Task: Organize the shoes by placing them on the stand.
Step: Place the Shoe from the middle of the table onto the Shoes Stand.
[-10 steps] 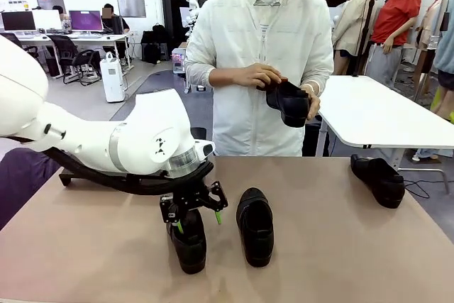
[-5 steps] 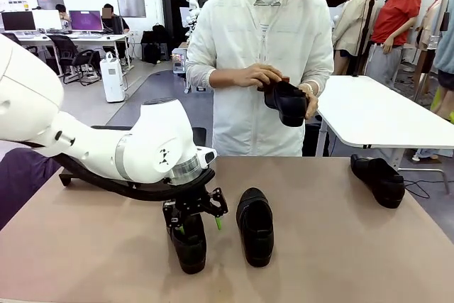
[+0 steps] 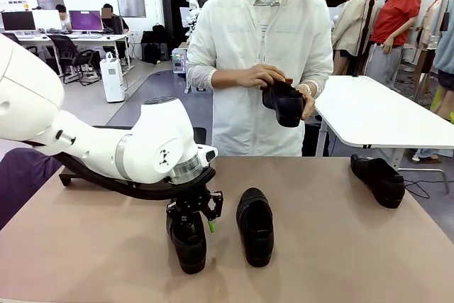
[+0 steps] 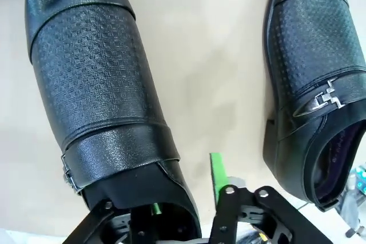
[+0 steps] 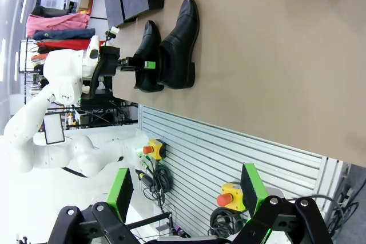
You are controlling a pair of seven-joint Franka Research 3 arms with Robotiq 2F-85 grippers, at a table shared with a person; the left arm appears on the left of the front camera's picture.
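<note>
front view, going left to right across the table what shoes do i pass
leftmost shoe, with the left gripper at its heel end → middle shoe → far-right shoe

The front camera sits at the table's (image 3: 340, 246) 6 o'clock edge, facing 12 o'clock across it. The left wrist camera looks straight down, very near, on the shoe (image 4: 91, 84) under the left pincer (image 4: 186, 190) and its neighbour (image 4: 320, 84). The right wrist camera, rolled sideways, looks from well back off the table. All three share those two shoes.
</note>
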